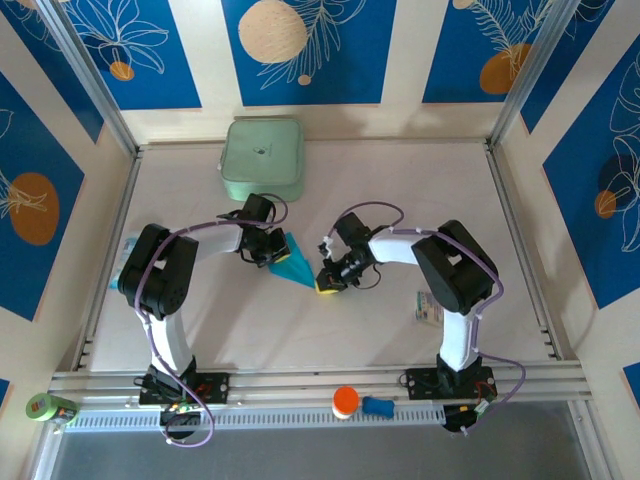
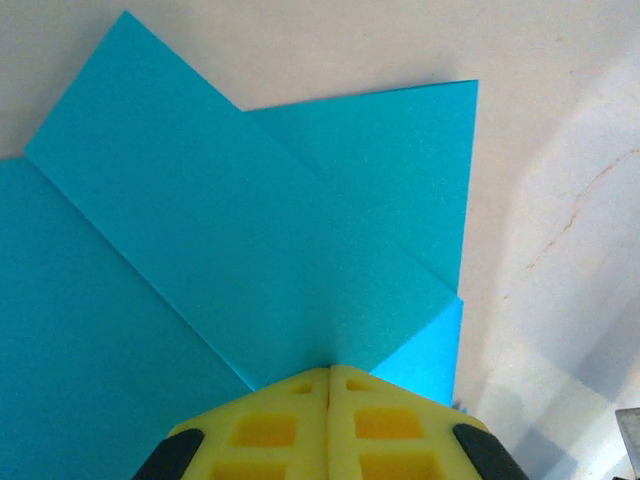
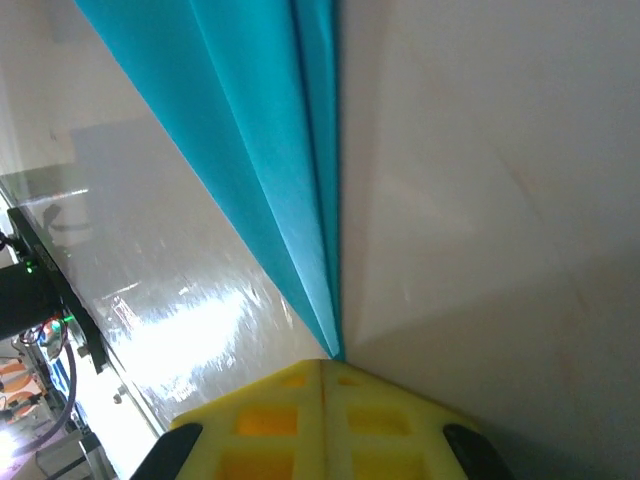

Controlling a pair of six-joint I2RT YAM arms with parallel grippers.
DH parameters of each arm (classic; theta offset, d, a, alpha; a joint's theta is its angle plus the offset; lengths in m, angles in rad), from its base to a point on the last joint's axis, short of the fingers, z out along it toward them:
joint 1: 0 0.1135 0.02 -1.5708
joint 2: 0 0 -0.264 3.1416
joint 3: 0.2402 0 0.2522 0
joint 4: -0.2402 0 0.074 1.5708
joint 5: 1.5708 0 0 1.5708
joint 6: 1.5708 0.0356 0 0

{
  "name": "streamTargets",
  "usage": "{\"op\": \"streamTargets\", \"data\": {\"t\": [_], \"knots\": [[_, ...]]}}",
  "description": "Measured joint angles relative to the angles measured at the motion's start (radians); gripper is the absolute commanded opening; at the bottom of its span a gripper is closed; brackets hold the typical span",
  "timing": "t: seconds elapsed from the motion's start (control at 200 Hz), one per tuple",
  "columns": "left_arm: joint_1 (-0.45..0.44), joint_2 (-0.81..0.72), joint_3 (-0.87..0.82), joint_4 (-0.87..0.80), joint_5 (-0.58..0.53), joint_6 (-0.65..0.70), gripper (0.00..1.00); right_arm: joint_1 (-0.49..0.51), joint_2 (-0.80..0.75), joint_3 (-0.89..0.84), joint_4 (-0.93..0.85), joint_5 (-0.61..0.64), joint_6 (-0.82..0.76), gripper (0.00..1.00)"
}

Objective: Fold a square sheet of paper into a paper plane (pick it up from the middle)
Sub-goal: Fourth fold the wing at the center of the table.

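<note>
The square sheet of paper [image 1: 296, 266] is cyan-blue and folded into a pointed wedge in the middle of the table. In the left wrist view the paper [image 2: 250, 240] shows a diagonal flap laid over other layers, and its edge runs into the seam of my left gripper [image 2: 330, 372], whose yellow pads are pressed together on it. That left gripper [image 1: 270, 252] is at the wedge's wide end. My right gripper [image 1: 328, 282] is at the narrow end. There the creased layers [image 3: 290, 180] taper to a tip between the closed yellow pads of the right gripper [image 3: 328, 362].
A pale green rounded box [image 1: 262, 158] stands at the back of the table. Small printed packets lie at the right [image 1: 428, 306] and the left [image 1: 128, 246]. An orange-capped item [image 1: 345, 401] and a blue one [image 1: 378, 406] rest on the front rail, and a green can [image 1: 50, 407] stands at the front left.
</note>
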Motion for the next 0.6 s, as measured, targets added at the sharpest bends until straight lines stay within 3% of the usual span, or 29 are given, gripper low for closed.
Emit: {"op": "streamTargets", "data": {"t": [0.145, 0.31, 0.43, 0.6], "knots": [[0.0, 0.0, 0.004, 0.0, 0.0, 0.0, 0.14, -0.011, -0.043, -0.009, -0.044, 0.021, 0.026, 0.07], [0.0, -0.034, 0.008, 0.003, 0.016, -0.009, 0.32, -0.014, -0.111, 0.055, -0.039, 0.04, 0.064, 0.18], [0.001, -0.133, 0.004, 0.006, 0.01, -0.017, 0.47, -0.014, -0.108, 0.127, -0.011, 0.045, 0.09, 0.24], [0.014, -0.3, -0.072, 0.051, -0.023, -0.056, 0.56, -0.013, -0.037, 0.212, 0.005, 0.047, 0.104, 0.35]]}}
